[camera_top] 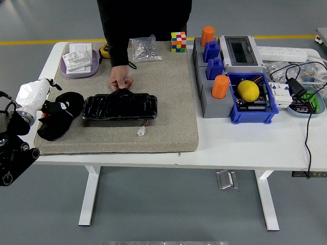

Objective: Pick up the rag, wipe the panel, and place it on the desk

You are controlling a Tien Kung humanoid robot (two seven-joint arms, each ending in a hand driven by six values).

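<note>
The black rag (60, 116) lies crumpled on the left end of the beige mat (168, 97). The glossy black panel (120, 107) lies on the mat just right of the rag. My left hand (31, 96), white with a black arm, hangs at the table's left edge, touching the rag's left side at most; its fingers look relaxed and hold nothing. A person's hand (121, 81) grips the panel's far edge. My right hand is out of view.
A purple tray (79, 64) with white parts stands at the back left. A bag of screws (144, 48) and a colour cube (178, 42) sit at the mat's far edge. Grey and blue bins (253, 104) with orange cylinders (220, 87), a yellow ball and cables fill the right side.
</note>
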